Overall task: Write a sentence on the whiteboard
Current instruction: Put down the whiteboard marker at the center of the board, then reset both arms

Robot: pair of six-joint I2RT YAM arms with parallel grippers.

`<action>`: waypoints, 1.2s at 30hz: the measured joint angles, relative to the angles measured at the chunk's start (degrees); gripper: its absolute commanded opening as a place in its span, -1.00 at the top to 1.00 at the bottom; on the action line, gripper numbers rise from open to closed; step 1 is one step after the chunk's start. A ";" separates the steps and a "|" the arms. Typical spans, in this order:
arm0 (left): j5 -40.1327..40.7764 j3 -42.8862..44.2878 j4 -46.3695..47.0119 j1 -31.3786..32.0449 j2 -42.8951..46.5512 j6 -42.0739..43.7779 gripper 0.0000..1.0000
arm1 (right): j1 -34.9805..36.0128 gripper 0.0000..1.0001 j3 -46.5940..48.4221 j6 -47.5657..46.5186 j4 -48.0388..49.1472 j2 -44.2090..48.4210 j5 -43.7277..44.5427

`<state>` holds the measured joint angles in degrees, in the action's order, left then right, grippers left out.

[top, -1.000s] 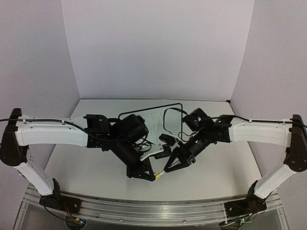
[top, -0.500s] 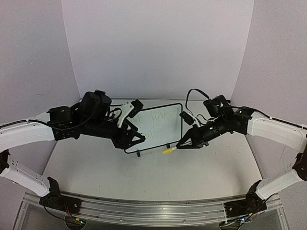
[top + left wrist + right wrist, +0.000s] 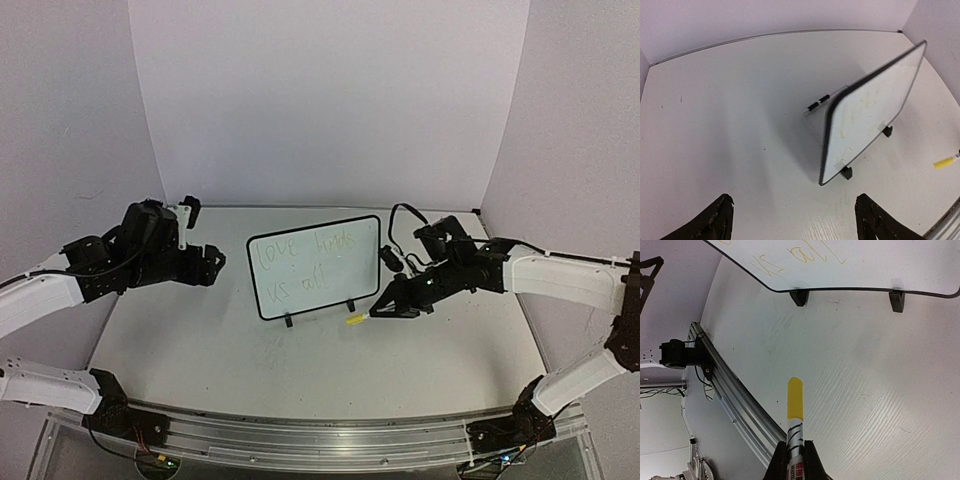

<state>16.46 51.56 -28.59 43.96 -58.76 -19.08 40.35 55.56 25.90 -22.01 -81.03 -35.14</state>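
Top external: small black-framed white whiteboard [image 3: 350, 268] stands on tabletop [image 3: 200, 350], yellow handwritten sentence [image 3: 300, 286] on it; right end effector [image 3: 380, 309], clenched on yellow-capped marker [image 3: 355, 319], sits nearer, tip aimed left at its lower-right corner; left end effector [image 3: 207, 262] released, empty.

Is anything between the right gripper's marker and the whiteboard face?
Nothing visible does. Only bare table separates the marker, clamped in the right gripper, from the standing whiteboard. The open left gripper sits off on the board's far side.

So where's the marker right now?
The marker is right of centre in the top view, clamped in the right gripper, yellow tip near the whiteboard's right foot.
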 measured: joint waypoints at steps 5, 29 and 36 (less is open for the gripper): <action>-0.70 -2.55 -0.62 -9.61 0.11 -3.15 -0.70 | 1.96 0.84 -0.60 2.18 6.78 -6.14 2.17; -9.87 -5.33 4.77 -27.94 -6.30 -1.47 -0.81 | -2.83 -0.96 -0.46 -2.31 6.88 -10.29 19.58; -10.74 -8.39 11.51 -35.95 -7.05 0.37 -0.94 | -14.77 -0.97 -3.80 -5.60 7.63 -0.71 27.05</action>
<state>5.72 43.17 -17.08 8.00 -65.80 -18.71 25.58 51.75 20.30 -14.39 -81.75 -8.08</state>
